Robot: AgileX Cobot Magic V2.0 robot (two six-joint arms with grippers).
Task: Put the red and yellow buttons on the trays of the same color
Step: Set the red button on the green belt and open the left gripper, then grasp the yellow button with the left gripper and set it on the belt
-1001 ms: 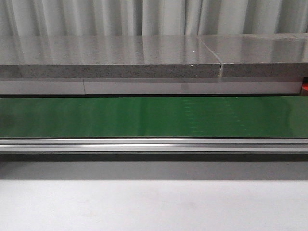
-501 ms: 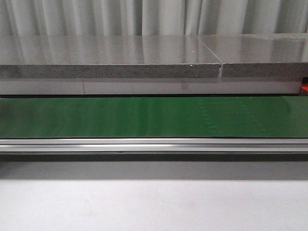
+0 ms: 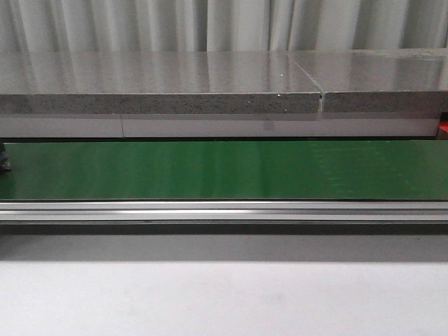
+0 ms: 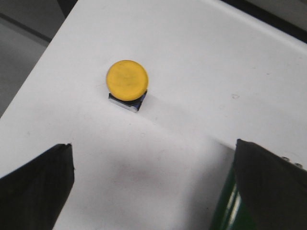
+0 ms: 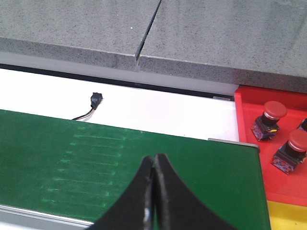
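A: What is seen on the left side?

B: A yellow button (image 4: 127, 80) is seen standing on a white surface (image 4: 192, 62), upright on its square base. The left gripper (image 4: 152, 182) is held above it with its jaws spread wide and nothing between them, the button lying ahead of the gap, untouched. The spread is judged to be kept so that the cap can be straddled on a descent.

A: And the middle?

B: A green conveyor belt (image 3: 224, 169) is stretched across the front view. No button is carried on the visible length. A small dark shape (image 3: 4, 159) is glimpsed at its left edge; what it is cannot be told.

A: And the right?

B: The right gripper (image 5: 153, 191) is held over the belt with its fingers pressed together, nothing gripped. Beyond the belt's end a red tray (image 5: 273, 143) is placed, and two red buttons (image 5: 271, 117) are already set in it. A yellow tray (image 5: 288, 215) is just beside it, no button visible on the part shown. The trays are judged to be put there for sorting by colour.
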